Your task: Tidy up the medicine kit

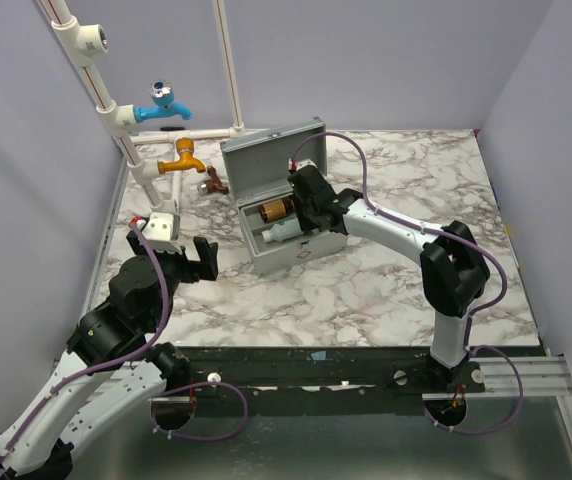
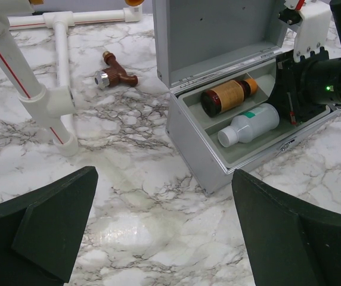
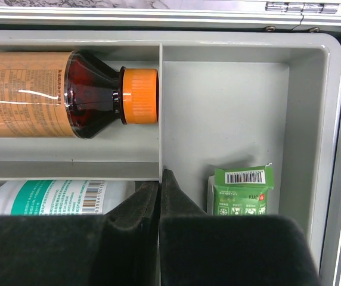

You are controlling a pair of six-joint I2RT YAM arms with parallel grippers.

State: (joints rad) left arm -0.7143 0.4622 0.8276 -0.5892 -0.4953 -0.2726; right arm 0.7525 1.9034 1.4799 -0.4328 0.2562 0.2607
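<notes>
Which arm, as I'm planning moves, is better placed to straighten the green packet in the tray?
Right, likely: the right tool sits shut inside the medicine kit, beside the green packet; the left tool hangs open over marble outside.

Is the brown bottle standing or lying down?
On its side: the brown bottle lies lengthwise in a compartment of the medicine kit, orange cap beside the divider.

One medicine kit [image 1: 271,165], one amber bottle [image 3: 39,95], one white bottle [image 3: 51,196], one green packet [image 3: 239,190], one blue tap [image 1: 163,108], one orange tap [image 1: 184,157], perhaps one brown valve [image 2: 115,76].
</notes>
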